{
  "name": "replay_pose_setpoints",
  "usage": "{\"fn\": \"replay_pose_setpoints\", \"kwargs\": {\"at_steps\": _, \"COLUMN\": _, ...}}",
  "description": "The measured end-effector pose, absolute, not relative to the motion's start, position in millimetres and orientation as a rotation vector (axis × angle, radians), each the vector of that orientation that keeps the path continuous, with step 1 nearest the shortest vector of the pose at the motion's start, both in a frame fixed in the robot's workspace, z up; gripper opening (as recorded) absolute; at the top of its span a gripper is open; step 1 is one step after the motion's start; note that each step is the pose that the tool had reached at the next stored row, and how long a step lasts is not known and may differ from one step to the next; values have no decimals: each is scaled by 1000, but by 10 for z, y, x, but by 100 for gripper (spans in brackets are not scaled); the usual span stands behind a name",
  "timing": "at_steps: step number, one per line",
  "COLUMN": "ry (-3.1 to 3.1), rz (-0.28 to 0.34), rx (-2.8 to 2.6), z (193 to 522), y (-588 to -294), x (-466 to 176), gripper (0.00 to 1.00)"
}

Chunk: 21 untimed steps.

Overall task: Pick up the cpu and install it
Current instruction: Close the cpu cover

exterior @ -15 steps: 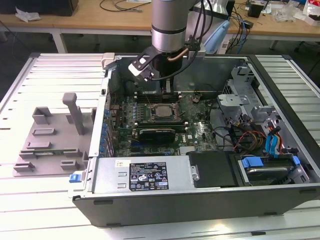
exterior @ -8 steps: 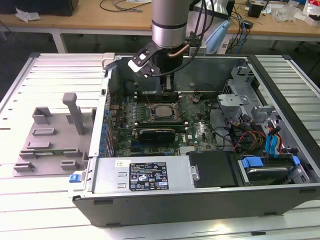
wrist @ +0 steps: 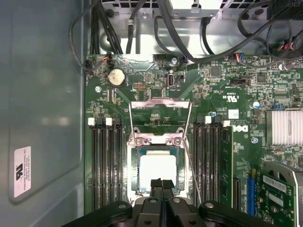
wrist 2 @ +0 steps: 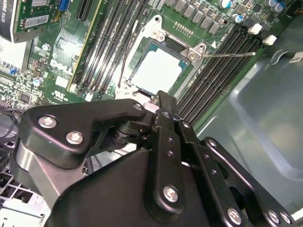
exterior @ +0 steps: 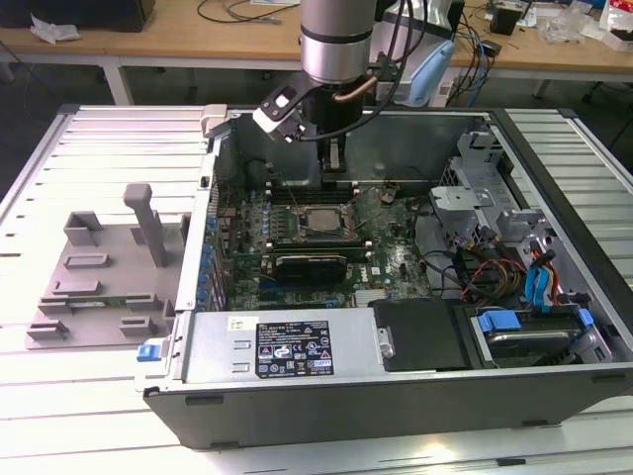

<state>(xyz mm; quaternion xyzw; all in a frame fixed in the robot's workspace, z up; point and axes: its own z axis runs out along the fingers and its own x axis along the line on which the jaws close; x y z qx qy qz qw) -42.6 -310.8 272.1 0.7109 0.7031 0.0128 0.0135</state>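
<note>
Claw (wrist: 162,182), tips together, above seated cpu (wrist: 157,168), first wrist view

1 cpu (wrist: 158,170), 1 socket frame (wrist: 158,138), 1 claw (wrist: 162,183), 1 computer case (exterior: 396,396), 1 coin battery (wrist: 116,76).

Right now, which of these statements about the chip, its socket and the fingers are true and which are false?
1. The chip lies in its socket on the green board. True.
2. The hinged metal frame is shut over the chip. False: it is flipped open, leaving the chip's top bare.
3. The fingers are shut with nothing between them. True.
4. A side panel covers the computer case. False: the case lies open, with the board in plain view.
</note>
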Motion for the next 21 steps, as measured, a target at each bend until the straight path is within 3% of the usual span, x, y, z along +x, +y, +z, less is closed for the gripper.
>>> {"fn": "replay_pose_setpoints", "kwargs": {"at_steps": 21, "ry": 2190, "rz": 40, "rx": 2214, "z": 2776, "y": -3108, "x": -242, "gripper": 11}}
